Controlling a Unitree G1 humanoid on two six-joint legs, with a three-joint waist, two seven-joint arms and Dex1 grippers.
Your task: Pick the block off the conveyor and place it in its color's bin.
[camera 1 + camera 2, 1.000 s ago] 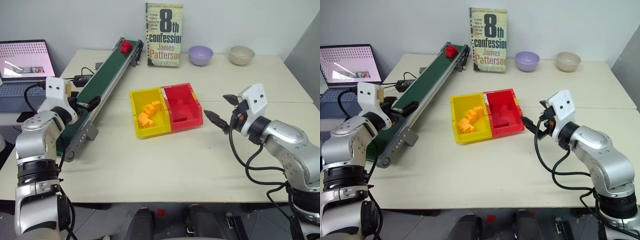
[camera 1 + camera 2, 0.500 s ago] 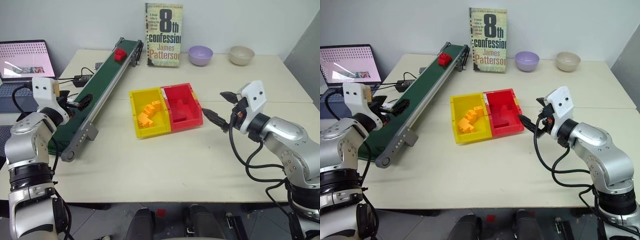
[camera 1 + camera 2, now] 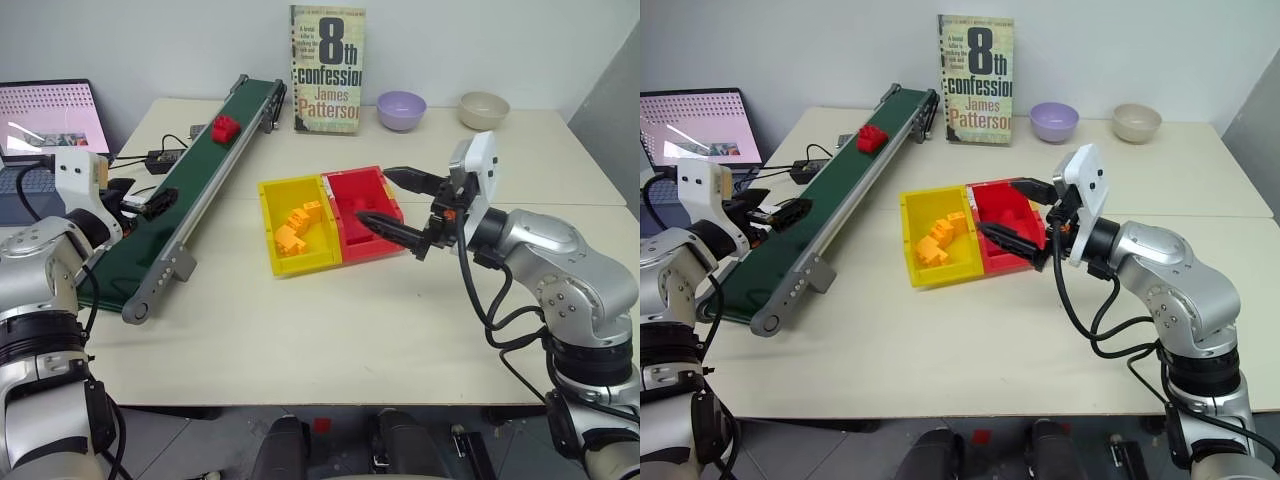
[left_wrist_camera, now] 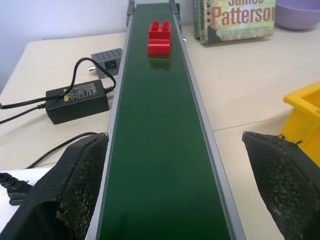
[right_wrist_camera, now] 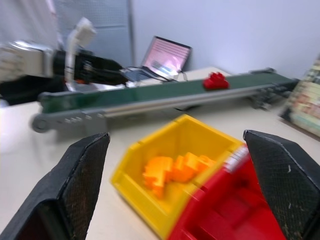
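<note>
one block (image 3: 224,128) on conveyor (image 3: 190,190) | one red bin (image 3: 392,200) | left claw (image 4: 175,190) released | right claw (image 3: 392,203) released

Office or lab test setup: beige desk (image 3: 300,350) against a plain white wall, open laptop (image 3: 45,125) far left, power adapter (image 4: 77,97) with cables, a small conveyor (image 3: 190,195), a paperback (image 3: 327,70) propped at the wall, two bowls (image 3: 402,108) far right.

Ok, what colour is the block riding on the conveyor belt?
Bright red block on dark green conveyor; clearest in left wrist view.
</note>
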